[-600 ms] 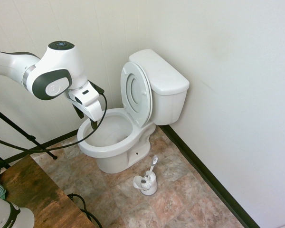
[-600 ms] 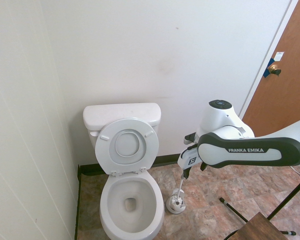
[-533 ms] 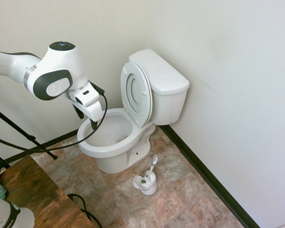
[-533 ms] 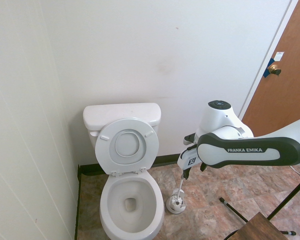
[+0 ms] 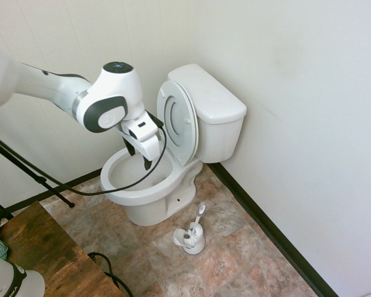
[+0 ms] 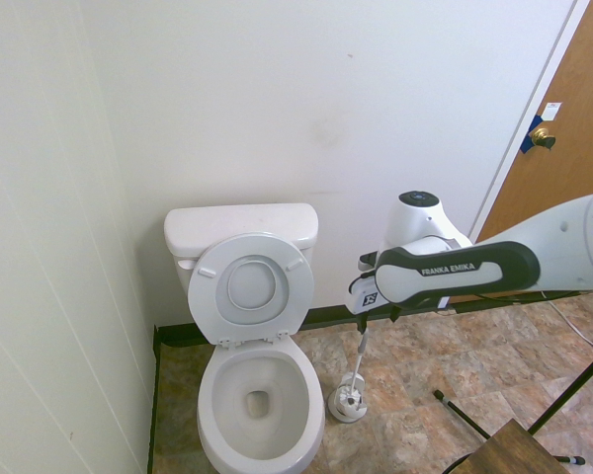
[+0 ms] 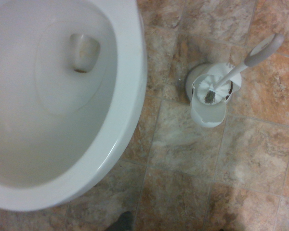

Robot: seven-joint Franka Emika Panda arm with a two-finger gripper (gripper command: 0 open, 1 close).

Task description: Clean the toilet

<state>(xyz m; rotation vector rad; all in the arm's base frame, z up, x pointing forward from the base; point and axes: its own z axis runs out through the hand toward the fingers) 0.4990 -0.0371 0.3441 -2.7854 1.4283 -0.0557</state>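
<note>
the pincer (image 5: pixel 139 156) hangs with its two fingers apart and nothing between them; the toilet (image 6: pixel 261 459), lid raised, stands on the tiled floor (image 6: pixel 445 370), and in the second exterior view its bowl lies toward eight o'clock from the pincer, lower down, its long axis running from the tank (image 6: pixel 241 222) at twelve to the bowl's front at six; in the first exterior view that axis runs from about two o'clock to eight, and the pincer overlaps the bowl in the picture, though it appears to be well above it.

the relation that counts for the coming move is probably the one to the brush (image 7: pixel 229 76), which stands in its white holder (image 5: pixel 194 247) beside the toilet; the holder lies toward five o'clock from the pincer in the first exterior view, between six and seven in the second; the brush's handle tilts up toward one o'clock in both exterior views; the only arm would likely need to centre over that handle and line its fingers up across it before descending, lest it tip the holder.
</note>
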